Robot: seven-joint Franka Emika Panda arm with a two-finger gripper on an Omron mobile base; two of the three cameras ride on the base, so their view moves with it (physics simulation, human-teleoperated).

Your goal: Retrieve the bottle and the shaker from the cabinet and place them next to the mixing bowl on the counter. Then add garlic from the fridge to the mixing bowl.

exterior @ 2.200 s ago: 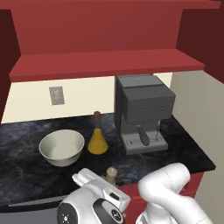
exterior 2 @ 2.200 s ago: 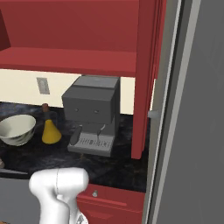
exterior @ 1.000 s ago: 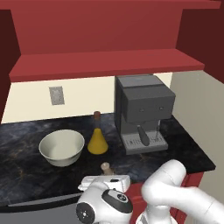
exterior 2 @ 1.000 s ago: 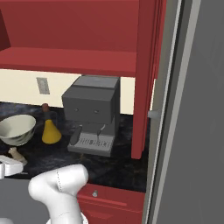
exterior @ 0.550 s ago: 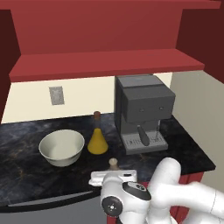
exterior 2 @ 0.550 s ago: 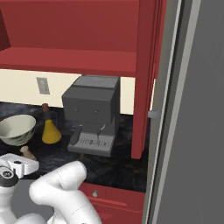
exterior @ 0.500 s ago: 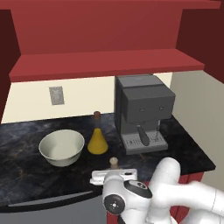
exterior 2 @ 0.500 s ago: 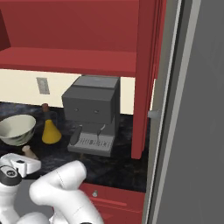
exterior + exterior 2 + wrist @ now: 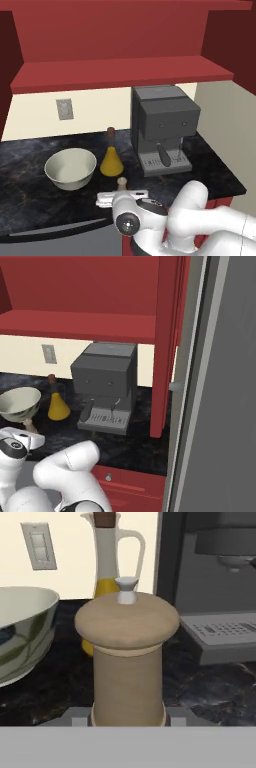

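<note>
My gripper (image 9: pixel 120 196) is shut on the shaker (image 9: pixel 121 182), a short tan wooden mill with a small knob, held upright low over the counter (image 9: pixel 30 200) near its front edge. Whether its base touches the stone I cannot tell. The hand view has the shaker (image 9: pixel 127 657) close up, with the gripper (image 9: pixel 127 719) at its foot. Just behind it stands the amber bottle (image 9: pixel 111 160) (image 9: pixel 107 557), and to the left of that the cream mixing bowl (image 9: pixel 70 167) (image 9: pixel 20 627). The red cabinet (image 9: pixel 120 72) shelf hangs above. The garlic is out of view.
A grey coffee machine (image 9: pixel 162 127) (image 9: pixel 105 386) stands on the counter right of the bottle, close to the shaker. A wall outlet (image 9: pixel 64 108) sits behind the bowl. A red side panel (image 9: pixel 167 346) and the tall grey fridge (image 9: pixel 220 406) close off the right.
The hand has carried the shaker a little farther in over the counter, toward the bottle, and the arm's white links have swung across the foreground. Bottle and bowl have stayed put.
</note>
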